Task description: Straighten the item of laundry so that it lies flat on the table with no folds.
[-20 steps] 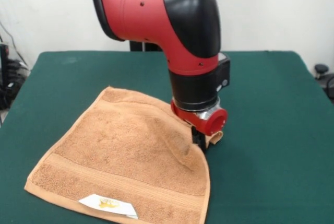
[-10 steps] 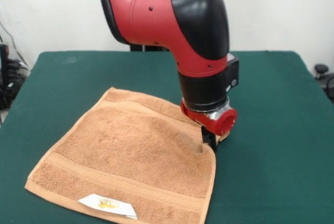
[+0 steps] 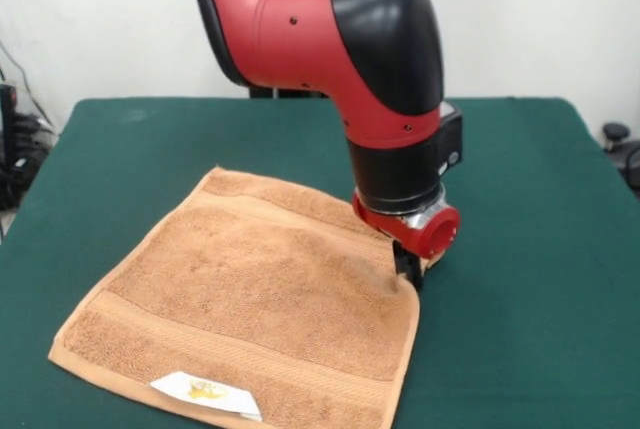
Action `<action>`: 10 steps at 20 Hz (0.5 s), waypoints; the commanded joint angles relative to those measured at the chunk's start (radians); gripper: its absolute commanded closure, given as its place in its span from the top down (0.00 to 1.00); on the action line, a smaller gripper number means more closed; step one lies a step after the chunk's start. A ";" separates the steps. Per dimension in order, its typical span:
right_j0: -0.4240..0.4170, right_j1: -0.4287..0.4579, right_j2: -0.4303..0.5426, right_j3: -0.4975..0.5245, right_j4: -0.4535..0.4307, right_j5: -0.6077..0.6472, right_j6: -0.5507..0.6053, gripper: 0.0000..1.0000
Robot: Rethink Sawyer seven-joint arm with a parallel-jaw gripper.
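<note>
The small orange-tan terry towel (image 3: 250, 299) lies spread on the dark green felt table (image 3: 520, 199), nearly flat. It looks soft, light and limp, so best taken by a corner or edge. The black gripper (image 3: 407, 267) is at its right corner; grip state: can't tell.

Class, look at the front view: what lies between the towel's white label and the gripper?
Only the orange-tan terry towel itself: its pile and one woven band span from the white label to the gripper.
</note>
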 commanded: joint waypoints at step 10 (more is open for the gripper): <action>-0.030 -0.037 0.207 0.227 0.053 -0.073 0.167 0.00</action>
